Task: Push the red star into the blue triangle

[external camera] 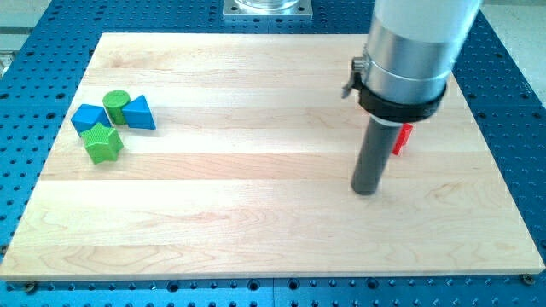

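A red block [403, 139], mostly hidden behind my rod, shows as a small red piece at the view's right; its shape cannot be made out. My tip [366, 191] rests on the board just below and left of it. The blue triangle [139, 113] sits far off at the view's left in a cluster of blocks.
Beside the blue triangle are a green cylinder [116, 104], a blue cube-like block [89, 118] and a green star-like block [103, 143]. The wooden board [256, 213] lies on a blue perforated table [512, 102]. A metal base [268, 8] sits at the view's top.
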Available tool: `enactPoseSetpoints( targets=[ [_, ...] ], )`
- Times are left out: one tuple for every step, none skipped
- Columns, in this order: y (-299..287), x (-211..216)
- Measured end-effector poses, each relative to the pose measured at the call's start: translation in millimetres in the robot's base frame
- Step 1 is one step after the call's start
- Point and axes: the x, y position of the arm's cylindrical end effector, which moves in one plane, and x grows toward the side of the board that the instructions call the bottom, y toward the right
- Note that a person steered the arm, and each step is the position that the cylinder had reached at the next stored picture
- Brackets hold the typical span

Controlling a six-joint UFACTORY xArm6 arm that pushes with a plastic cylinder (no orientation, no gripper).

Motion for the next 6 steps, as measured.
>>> enactPoseSetpoints(
  targets=[
    [66, 0],
    [116, -44],
    [91, -73],
    [33, -71],
    [57, -89],
    [-69, -70]
  ],
)
